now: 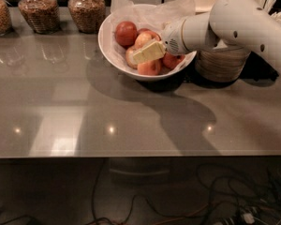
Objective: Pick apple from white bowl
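Observation:
The white bowl (111, 50), lined with crinkled white paper, stands at the back middle of the grey table and holds several apples. The apple (144, 37), pale orange-red with yellowish patches, lies near the bowl's middle. A darker red apple (125, 32) lies to its left. My gripper (148, 52) reaches in from the right on a white arm. Its cream-yellow tip sits inside the bowl, just in front of the apple and over two smaller pale apples (150, 68). It partly hides them.
Three glass jars (86, 9) of grains stand along the back left. A tan woven holder (222, 62) with stacked bowls and utensils stands right of the white bowl, under my arm. The table's front edge (131, 154) runs across, with cables on the floor below.

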Tool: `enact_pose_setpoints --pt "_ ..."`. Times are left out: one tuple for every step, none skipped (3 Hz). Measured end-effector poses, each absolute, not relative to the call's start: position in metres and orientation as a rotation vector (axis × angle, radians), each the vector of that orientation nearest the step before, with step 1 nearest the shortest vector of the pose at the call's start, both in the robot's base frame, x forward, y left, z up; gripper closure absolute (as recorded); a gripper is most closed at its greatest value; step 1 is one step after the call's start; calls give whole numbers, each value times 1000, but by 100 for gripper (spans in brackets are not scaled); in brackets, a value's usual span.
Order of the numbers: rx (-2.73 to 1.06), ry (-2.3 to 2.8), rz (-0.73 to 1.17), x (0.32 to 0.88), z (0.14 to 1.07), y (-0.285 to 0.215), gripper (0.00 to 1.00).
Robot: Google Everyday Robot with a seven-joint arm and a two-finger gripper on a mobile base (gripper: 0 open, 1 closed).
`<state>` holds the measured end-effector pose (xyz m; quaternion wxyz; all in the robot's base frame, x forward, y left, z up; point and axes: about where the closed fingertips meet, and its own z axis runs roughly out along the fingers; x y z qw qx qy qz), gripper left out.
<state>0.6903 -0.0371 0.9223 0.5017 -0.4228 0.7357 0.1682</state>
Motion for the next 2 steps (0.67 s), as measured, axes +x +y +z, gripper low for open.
enact_pose_setpoints --pt "-1023 1794 404 693 916 -36 35" --pt "-1023 1795 404 693 916 -36 59"
